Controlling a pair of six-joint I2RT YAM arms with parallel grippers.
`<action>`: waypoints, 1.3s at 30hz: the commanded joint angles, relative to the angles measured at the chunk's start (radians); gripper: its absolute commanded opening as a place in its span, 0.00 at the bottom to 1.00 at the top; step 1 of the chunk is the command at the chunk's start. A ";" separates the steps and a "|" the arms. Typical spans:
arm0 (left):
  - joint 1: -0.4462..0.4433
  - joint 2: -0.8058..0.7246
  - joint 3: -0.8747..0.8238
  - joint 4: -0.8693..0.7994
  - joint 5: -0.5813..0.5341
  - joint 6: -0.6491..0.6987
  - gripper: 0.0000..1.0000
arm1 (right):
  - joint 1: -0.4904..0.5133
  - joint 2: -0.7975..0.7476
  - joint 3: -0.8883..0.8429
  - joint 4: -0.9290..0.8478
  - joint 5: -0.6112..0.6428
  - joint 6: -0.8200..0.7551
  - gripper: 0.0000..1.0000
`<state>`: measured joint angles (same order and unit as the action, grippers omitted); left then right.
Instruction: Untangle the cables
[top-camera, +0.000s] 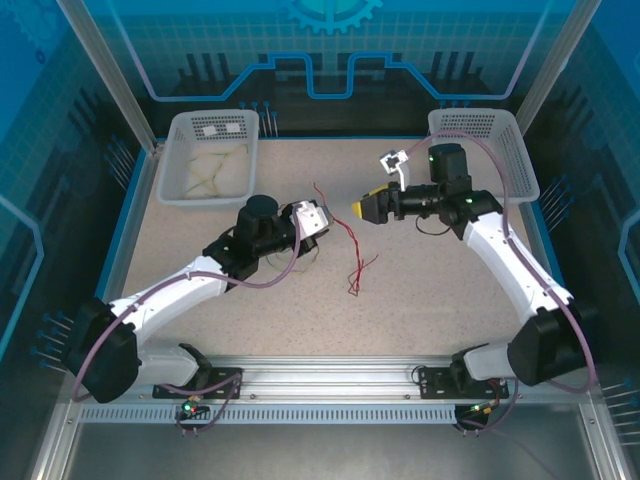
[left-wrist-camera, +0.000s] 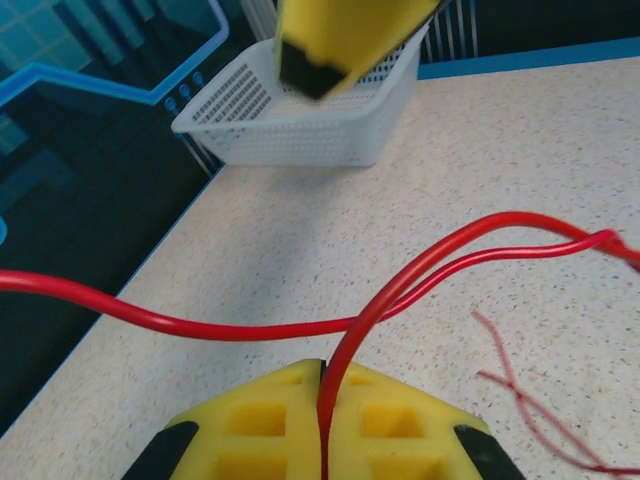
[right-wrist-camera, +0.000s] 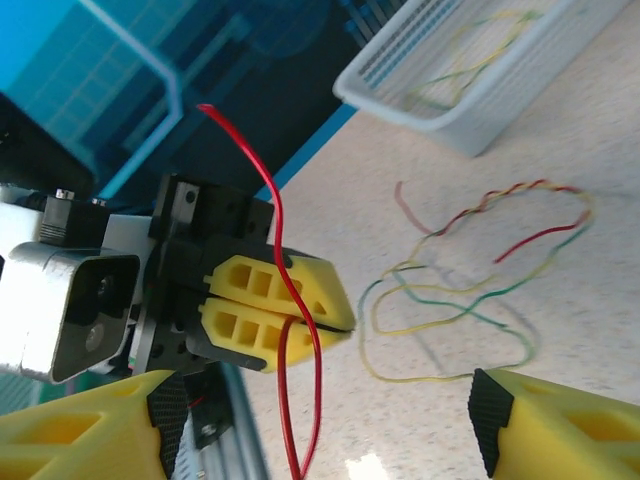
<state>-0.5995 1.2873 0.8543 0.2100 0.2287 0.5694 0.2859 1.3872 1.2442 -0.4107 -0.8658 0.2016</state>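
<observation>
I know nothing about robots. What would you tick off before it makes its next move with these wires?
1. Left gripper shut on the red wire: ok.
2. Right gripper open and holding nothing: ok.
3. The two grippers are apart, not touching: ok.
4. Red wire free of the tangle of coloured wires on the table: cannot tell.
5. White basket of pale wires unobstructed: ok.

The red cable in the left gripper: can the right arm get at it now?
Probably yes. The right gripper is open and faces the red cable, which stands free above the shut left gripper; nothing lies between them.
</observation>
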 joint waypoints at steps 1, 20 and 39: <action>-0.007 -0.022 -0.005 0.060 0.095 0.032 0.00 | 0.050 0.024 0.067 -0.084 -0.182 -0.103 0.78; -0.038 -0.046 -0.010 0.092 0.129 0.018 0.00 | 0.146 0.176 0.140 -0.045 -0.140 -0.140 0.63; -0.034 -0.036 -0.031 0.136 0.067 -0.031 0.00 | 0.089 0.095 0.095 0.015 -0.015 -0.047 0.00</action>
<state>-0.6315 1.2594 0.8291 0.2817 0.3107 0.5694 0.3996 1.5394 1.3529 -0.4095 -0.9562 0.1246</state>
